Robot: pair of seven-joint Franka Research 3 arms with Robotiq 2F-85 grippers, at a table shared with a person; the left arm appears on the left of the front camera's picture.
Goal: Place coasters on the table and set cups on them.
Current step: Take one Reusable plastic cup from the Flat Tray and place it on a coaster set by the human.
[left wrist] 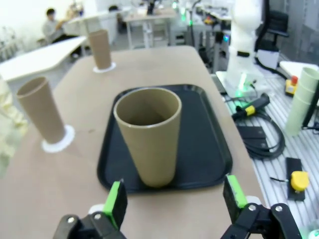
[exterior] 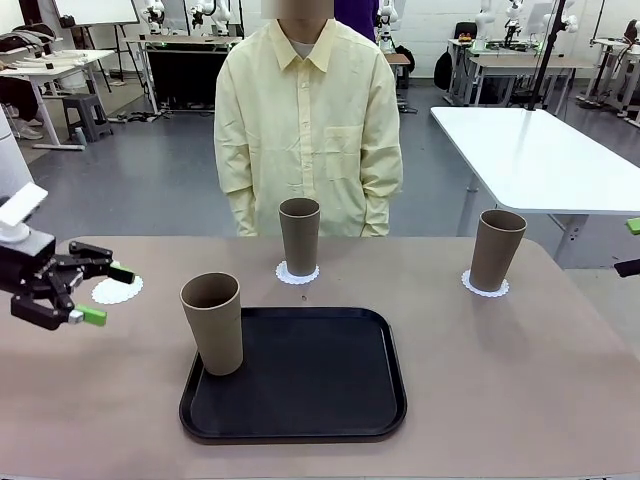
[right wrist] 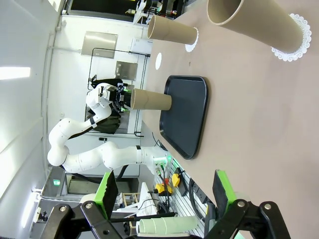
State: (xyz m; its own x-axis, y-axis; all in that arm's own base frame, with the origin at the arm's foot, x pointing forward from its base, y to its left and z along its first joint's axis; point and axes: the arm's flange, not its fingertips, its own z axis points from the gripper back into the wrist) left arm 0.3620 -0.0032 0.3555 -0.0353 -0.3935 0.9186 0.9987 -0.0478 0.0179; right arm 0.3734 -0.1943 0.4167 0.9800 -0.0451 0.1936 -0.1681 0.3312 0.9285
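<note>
Two tan cups [exterior: 299,235] [exterior: 496,250] stand on white lacy coasters [exterior: 297,273] [exterior: 485,286] on the beige table [exterior: 500,380]. A third cup [exterior: 213,322] stands upright at the left end of the black tray [exterior: 300,375]. One bare coaster [exterior: 117,290] lies at the left. My left gripper [exterior: 100,292] hovers open just beside that coaster, left of the tray cup. In the left wrist view the tray cup [left wrist: 149,139] stands ahead of the open gripper [left wrist: 174,199]. My right gripper [right wrist: 164,191] is open, at the table's right edge [exterior: 632,247].
A person in a yellow shirt [exterior: 305,120] stands at the far side, behind the middle cup, hands not over the table. A white table [exterior: 540,150] stands at the back right. Cables and a stack of pale cups [left wrist: 304,99] sit on the robot's side.
</note>
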